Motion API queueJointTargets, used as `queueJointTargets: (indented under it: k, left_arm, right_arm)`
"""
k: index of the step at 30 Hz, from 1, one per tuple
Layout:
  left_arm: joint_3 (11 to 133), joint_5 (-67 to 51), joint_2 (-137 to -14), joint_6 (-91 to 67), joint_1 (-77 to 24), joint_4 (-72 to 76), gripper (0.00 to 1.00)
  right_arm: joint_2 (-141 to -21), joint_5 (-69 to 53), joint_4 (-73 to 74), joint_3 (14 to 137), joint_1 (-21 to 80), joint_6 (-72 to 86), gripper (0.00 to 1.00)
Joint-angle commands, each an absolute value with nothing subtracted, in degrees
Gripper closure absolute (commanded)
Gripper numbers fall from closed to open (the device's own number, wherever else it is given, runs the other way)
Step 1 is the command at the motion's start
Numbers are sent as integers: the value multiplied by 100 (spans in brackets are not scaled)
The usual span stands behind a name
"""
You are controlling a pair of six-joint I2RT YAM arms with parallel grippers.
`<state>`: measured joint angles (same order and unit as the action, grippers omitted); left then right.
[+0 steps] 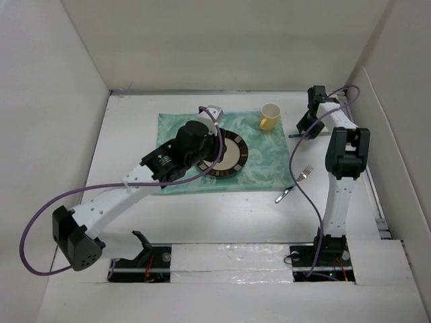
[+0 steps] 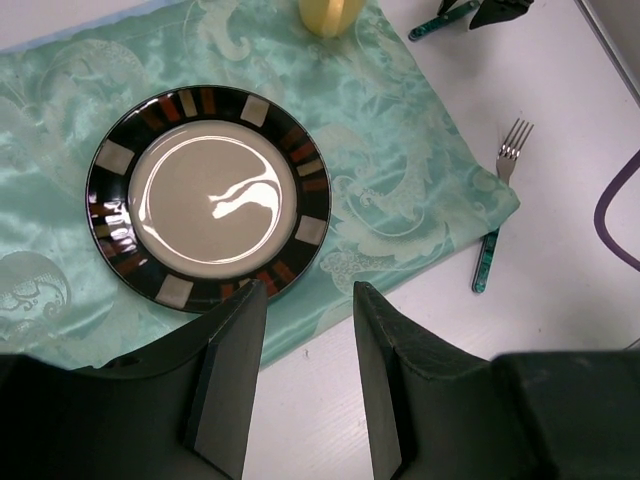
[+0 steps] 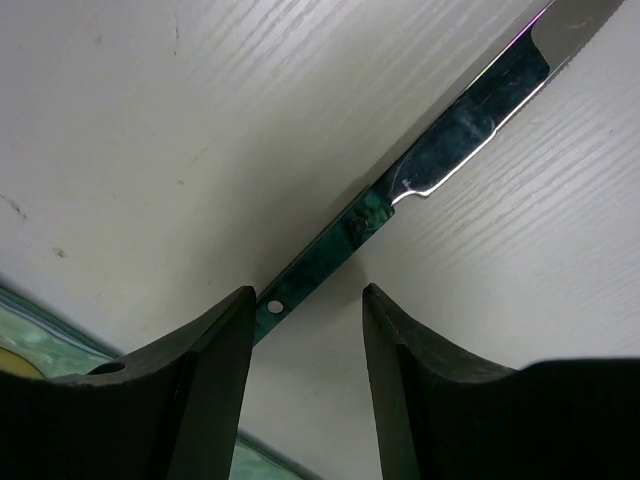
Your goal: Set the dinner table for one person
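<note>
While both my arms reach out over it, the bench (image 1: pixel 222 219) heads the list: flat, white, matte, filling the floor of the enclosure between white panels (image 1: pixel 222 47) and carrying every item below.

Mat (image 1: pixel 269 168): pale green patterned cloth, lying flat on the far middle of the bench.

Plate (image 2: pixel 212 196): round, pale glossy centre, dark rim with coloured blocks. It lies on the mat, near its middle.

Left tool (image 2: pixel 308 292): mine, hanging above the near rim of the plate and the near edge of the mat. Its jaws stand apart with nothing between them, and it has hold of nothing.

Right tool (image 3: pixel 305 300): mine, low over bare bench to the right of the mat's far corner. Its jaws are parted and straddle the handle end of the knife, which lies flat on the bench. The handle sticks out past one finger toward the mat; I cannot tell whether they touch. Nothing is lifted.

Mug (image 1: pixel 269 117): yellow, upright, on the far right corner of the mat.

Knife (image 3: pixel 400 190): green marbled handle, bright blade, on bare bench off the mat, near the mug.

Fork (image 2: pixel 497 205): green handle, tines pointing away from my bases, crossing the mat's near right corner, its ends on bare bench.
</note>
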<state>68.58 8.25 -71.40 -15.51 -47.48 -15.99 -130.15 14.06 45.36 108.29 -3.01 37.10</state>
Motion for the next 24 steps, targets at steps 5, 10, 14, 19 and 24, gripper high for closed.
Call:
queueJointTargets:
  k: [5, 10, 14, 19, 24]
  left_arm:
    - [6768, 923, -6891, -1336, -4729, -1380, 63]
    - [6759, 923, -6847, -1283, -4729, -1362, 63]
    - [6706, 897, -6777, -1266, -4729, -1327, 63]
    - [6627, 800, -6750, -1336, -4729, -1283, 63]
    - [6539, 756, -6768, -1502, -4729, -1301, 63]
  right_arm:
    - [-13174, 1802, 5009, 11109, -229, 3560, 49]
    - [-13140, 1871, 5159, 11013, -229, 3445, 63]
    - [-12684, 1960, 4852, 10381, -290, 3445, 78]
    - [-12436, 2030, 4658, 9967, -448, 3314, 71]
    - [-12507, 1890, 4606, 9941, -510, 3164, 82]
